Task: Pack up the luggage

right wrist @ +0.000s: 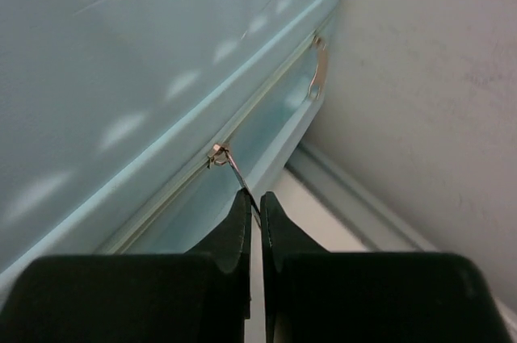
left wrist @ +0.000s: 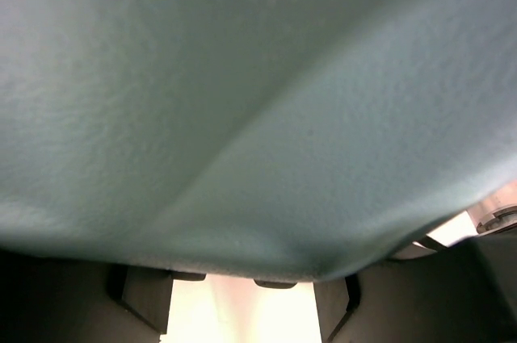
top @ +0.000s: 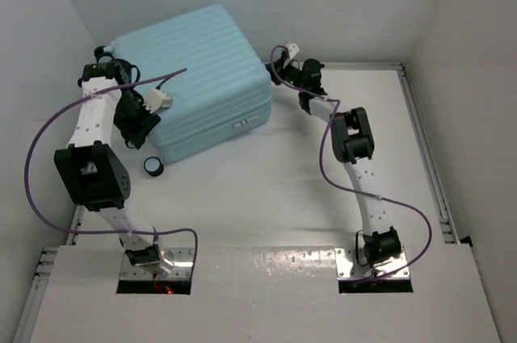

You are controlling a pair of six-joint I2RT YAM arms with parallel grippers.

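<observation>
The luggage (top: 198, 69), a pale aqua ribbed hard-shell case, lies shut at the back left of the table. My left gripper (top: 144, 131) is at its near left side. In the left wrist view the shell (left wrist: 242, 117) fills the picture, and my left gripper (left wrist: 242, 311) stands open just under its edge, with bright table showing between the fingers. My right gripper (top: 279, 75) is at the case's right corner. In the right wrist view my right gripper (right wrist: 252, 202) is shut on the thin metal zipper pull (right wrist: 232, 167), which runs up to the slider on the luggage (right wrist: 121, 77).
A black wheel (top: 153, 167) shows by the case's near left corner. A small lock (top: 245, 123) sits on the case's front side. The white back wall (right wrist: 420, 77) is close behind the case. A raised rail (top: 420, 133) borders the table's right side.
</observation>
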